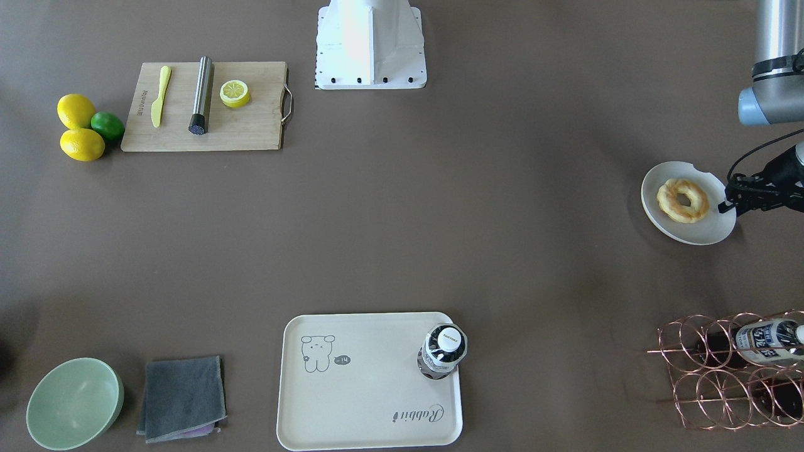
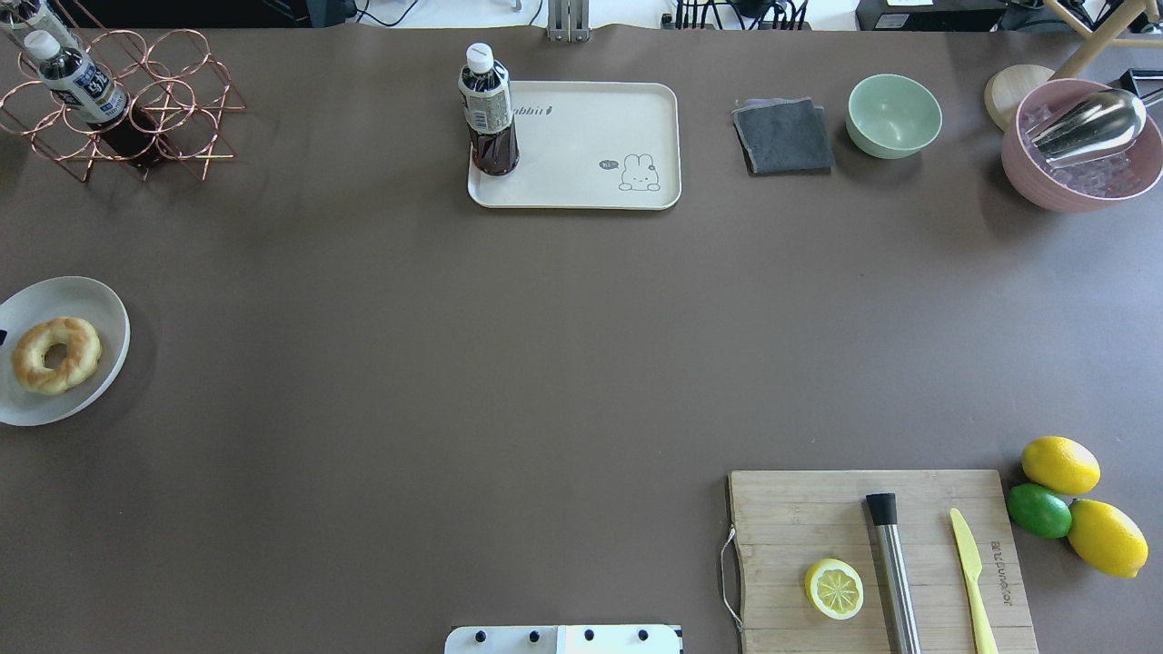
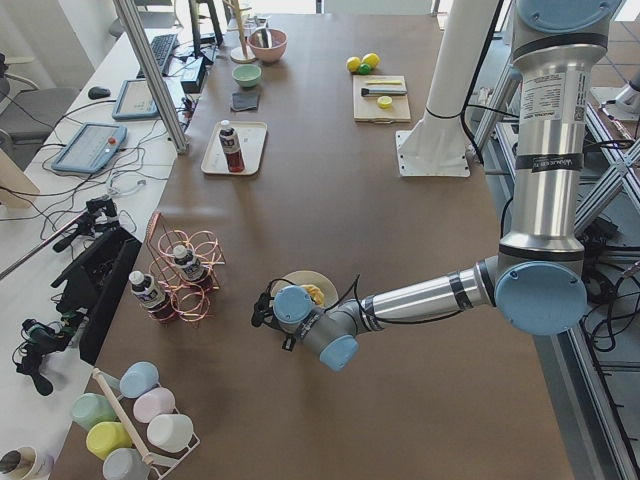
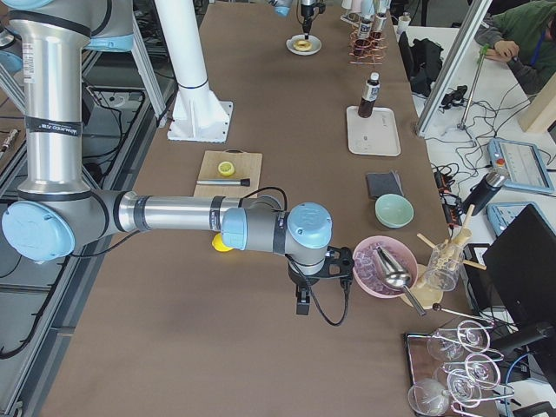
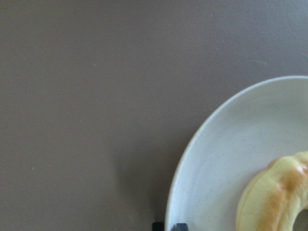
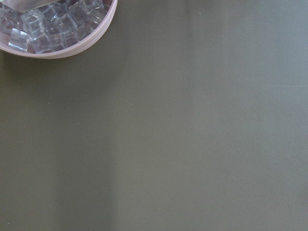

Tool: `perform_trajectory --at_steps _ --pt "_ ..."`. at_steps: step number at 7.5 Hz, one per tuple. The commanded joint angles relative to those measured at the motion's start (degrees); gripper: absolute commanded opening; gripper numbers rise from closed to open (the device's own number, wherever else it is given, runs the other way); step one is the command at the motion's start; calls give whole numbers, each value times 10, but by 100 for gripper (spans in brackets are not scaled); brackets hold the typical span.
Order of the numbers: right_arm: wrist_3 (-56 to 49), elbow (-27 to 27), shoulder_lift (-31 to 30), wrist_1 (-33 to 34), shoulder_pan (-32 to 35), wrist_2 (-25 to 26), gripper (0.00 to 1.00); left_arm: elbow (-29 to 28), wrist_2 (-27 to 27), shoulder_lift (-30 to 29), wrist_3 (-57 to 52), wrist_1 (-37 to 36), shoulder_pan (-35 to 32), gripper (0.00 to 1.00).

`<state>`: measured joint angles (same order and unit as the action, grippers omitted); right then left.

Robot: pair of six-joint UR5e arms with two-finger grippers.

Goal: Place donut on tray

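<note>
The donut, a golden ring with browned patches, lies on a round off-white notched plate at the table's left end; it also shows in the overhead view and the left wrist view. My left gripper hovers at the plate's outer rim, beside the donut and apart from it, fingers closing on the rim from either side. The cream tray with the rabbit drawing lies at the far middle edge. My right gripper hangs over bare table near a pink bowl; it is wide open.
A dark drink bottle stands on the tray's corner nearest the donut. A copper wire rack with bottles stands beyond the plate. A cutting board, lemons, a green bowl, a grey cloth and a pink ice bowl are on the right half.
</note>
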<state>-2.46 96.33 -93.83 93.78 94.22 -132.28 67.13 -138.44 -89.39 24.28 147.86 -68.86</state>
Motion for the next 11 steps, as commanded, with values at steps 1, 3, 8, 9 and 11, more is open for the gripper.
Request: perform_trajectory --at_steps 1,3,8,9,11 --pt "0 0 1 0 0 0 100 28 -34 -2 5 -2 -6 0" --pt "1 0 1 0 0 0 100 88 -97 -2 108 -5 -17 0" --pt "1 54 13 1 -15 -29 100 276 -101 -5 397 -4 20 0" --pt "-2 66 25 2 -19 -30 100 311 -55 -2 433 -7 61 0" --pt "6 87 33 1 -39 -30 100 398 41 -5 446 -128 156 0"
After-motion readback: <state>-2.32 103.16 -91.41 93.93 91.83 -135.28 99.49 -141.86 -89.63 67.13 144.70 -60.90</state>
